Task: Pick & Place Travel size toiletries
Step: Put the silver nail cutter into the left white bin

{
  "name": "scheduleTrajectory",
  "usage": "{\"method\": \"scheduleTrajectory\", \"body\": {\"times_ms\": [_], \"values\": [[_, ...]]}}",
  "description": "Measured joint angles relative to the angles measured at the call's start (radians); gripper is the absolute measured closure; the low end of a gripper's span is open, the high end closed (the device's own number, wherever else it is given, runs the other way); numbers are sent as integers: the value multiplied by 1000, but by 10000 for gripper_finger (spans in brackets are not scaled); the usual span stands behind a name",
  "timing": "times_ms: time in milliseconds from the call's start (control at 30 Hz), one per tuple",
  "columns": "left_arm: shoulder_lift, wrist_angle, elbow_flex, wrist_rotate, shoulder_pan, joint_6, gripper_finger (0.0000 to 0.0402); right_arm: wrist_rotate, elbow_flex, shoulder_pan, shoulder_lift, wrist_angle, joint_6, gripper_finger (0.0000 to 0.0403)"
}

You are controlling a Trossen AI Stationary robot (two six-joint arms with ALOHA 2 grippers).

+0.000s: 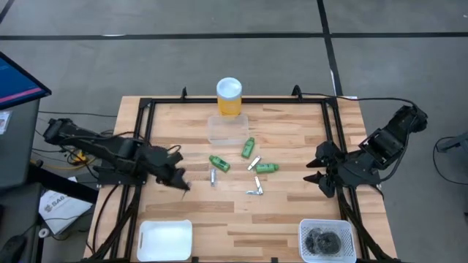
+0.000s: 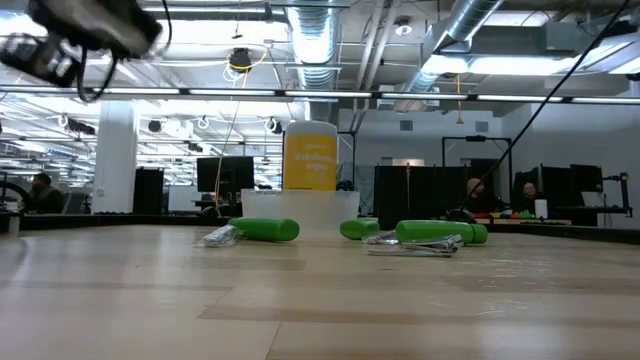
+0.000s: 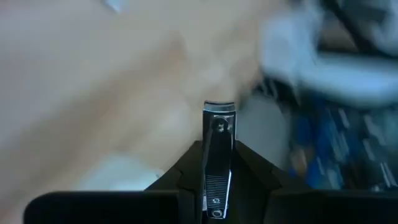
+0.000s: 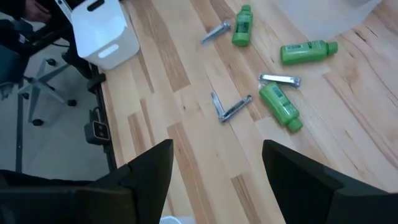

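Three small bright green tubes (image 1: 219, 163), (image 1: 248, 147), (image 1: 266, 168) lie on their sides near the middle of the counter (image 1: 292, 204), with thin silvery nail clippers (image 1: 255, 191), (image 1: 213, 177), (image 1: 254, 163) lying flat among them, one swung open. Another silvery clipper (image 3: 217, 163) is pinched lengthwise between the fingers of the left tool (image 1: 183, 184). Dark grey round pieces (image 1: 326, 241) sit in the white basket (image 1: 351, 248) at the counter's near right corner.

Bright overhead light; left wrist view badly blurred, others sharp.
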Motion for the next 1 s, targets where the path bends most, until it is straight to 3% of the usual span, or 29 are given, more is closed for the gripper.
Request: {"method": "scheduleTrajectory", "body": {"times_ms": [133,233,567,767,1000], "values": [[-26,76,1,141,-103,26,353,-1,0,-11,0,17,-4,163],[-19,94,1,180,-204,19,353,-2,0,-11,0,31,-4,163],[157,93,41,151,-451,29,353,-4,0,-11,0,49,2,163],[308,71,75,64,-506,134,353,-4,0,-32,0,49,5,163],[493,-79,136,15,-550,269,353,-4,0,-50,0,45,4,163]]}}
